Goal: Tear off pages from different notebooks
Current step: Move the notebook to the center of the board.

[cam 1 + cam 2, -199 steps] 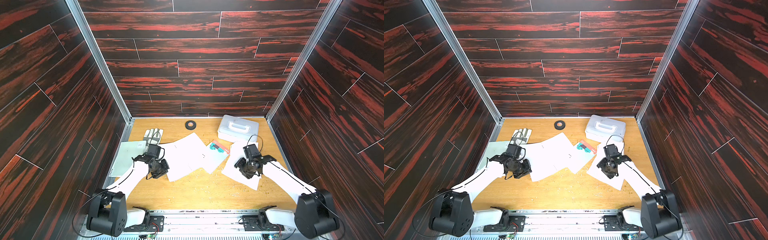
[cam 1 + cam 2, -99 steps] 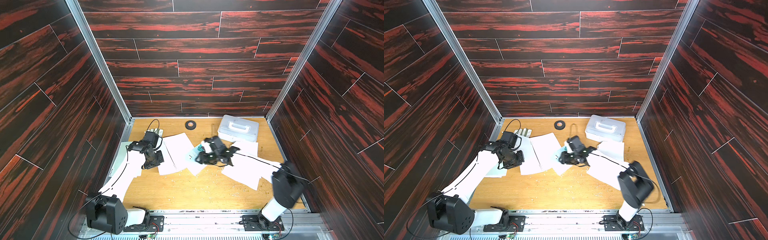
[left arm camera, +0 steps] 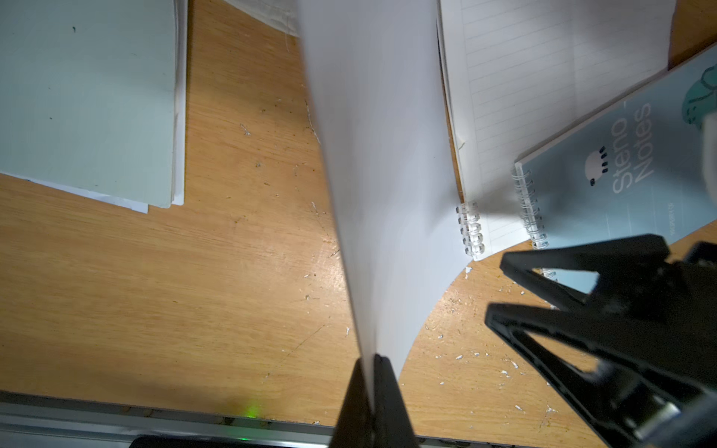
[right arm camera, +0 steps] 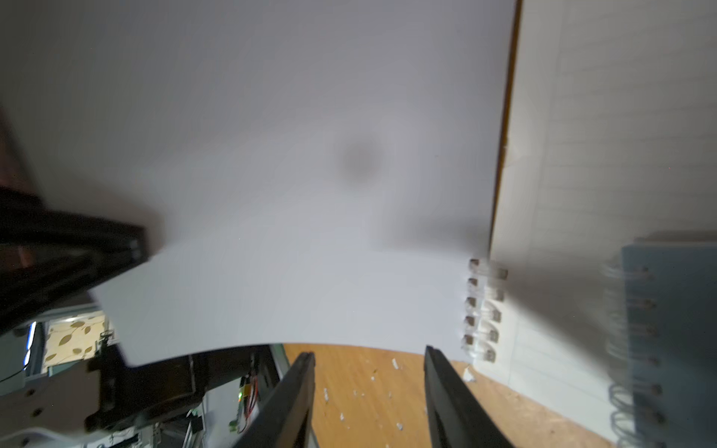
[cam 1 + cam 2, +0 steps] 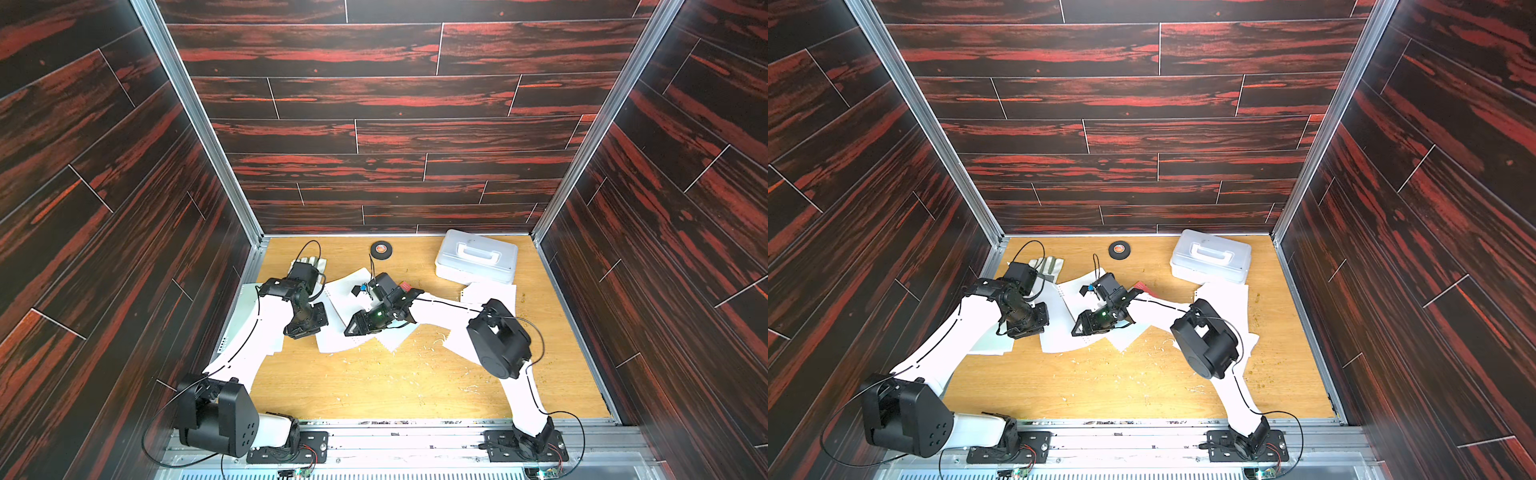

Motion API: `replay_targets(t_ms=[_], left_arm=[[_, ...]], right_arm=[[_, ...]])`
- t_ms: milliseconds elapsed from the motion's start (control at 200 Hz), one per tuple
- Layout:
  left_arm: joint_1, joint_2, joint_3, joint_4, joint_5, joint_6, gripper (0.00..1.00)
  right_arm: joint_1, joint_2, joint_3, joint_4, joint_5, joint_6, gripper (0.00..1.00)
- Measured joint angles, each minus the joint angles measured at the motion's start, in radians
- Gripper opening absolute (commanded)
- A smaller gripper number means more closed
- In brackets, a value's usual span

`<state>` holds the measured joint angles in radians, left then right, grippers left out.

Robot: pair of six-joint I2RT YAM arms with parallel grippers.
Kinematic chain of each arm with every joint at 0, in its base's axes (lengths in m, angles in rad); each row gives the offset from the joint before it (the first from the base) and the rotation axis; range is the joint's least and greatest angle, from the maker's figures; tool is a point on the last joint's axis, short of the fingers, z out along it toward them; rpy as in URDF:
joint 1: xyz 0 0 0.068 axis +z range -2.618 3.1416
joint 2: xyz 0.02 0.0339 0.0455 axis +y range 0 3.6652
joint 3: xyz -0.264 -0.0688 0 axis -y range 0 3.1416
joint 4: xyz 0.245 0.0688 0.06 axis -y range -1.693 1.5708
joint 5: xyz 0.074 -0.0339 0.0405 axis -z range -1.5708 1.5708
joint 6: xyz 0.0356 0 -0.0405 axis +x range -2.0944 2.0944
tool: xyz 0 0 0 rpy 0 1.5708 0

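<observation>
My left gripper (image 3: 372, 358) is shut on the free edge of a white page (image 3: 380, 155), which curves up from a white notebook with a clear spiral (image 3: 471, 229). In both top views this gripper (image 5: 305, 330) (image 5: 1023, 332) sits left of centre. My right gripper (image 4: 368, 351) (image 5: 349, 330) is open and holds nothing. It stands just below the lifted page (image 4: 271, 194), near the spiral. A small teal-marked notebook (image 3: 620, 174) lies beside it. Left of it lies a pale green notebook (image 3: 85, 97). Loose pages (image 5: 490, 295) lie at the right.
A translucent plastic box (image 5: 476, 257) stands at the back right, a black tape roll (image 5: 381, 250) at the back centre, and a work glove (image 5: 309, 262) at the back left. Paper scraps dot the wooden table (image 5: 395, 386).
The right arm swung from the right side across to the centre, and its jaws narrowed. The left gripper moved slightly back, raising the page.
</observation>
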<state>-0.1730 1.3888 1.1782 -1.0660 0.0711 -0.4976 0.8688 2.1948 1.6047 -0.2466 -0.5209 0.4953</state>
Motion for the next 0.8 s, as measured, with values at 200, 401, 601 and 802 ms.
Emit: replay_targets(t_ms=[200,401,601,802], left_arm=[[0.0,-0.006,-0.004,0.0,0.009,-0.005,0.0],[0.0,-0.036,-0.029,0.004,0.013,-0.008,0.0],[0.0,-0.062,-0.044,0.003,0.008,-0.008,0.0],[0.013,-0.089,-0.05,-0.027,-0.01,-0.003,0.0]], right_arm=[[0.001,0.07,0.1,-0.085,0.175,-0.019,0.51],[0.005,0.095,0.194,-0.237,0.448,-0.047,0.52],[0.005,0.121,0.238,-0.36,0.744,-0.063,0.54],[-0.016,0.134,0.265,-0.449,0.909,-0.037,0.55]])
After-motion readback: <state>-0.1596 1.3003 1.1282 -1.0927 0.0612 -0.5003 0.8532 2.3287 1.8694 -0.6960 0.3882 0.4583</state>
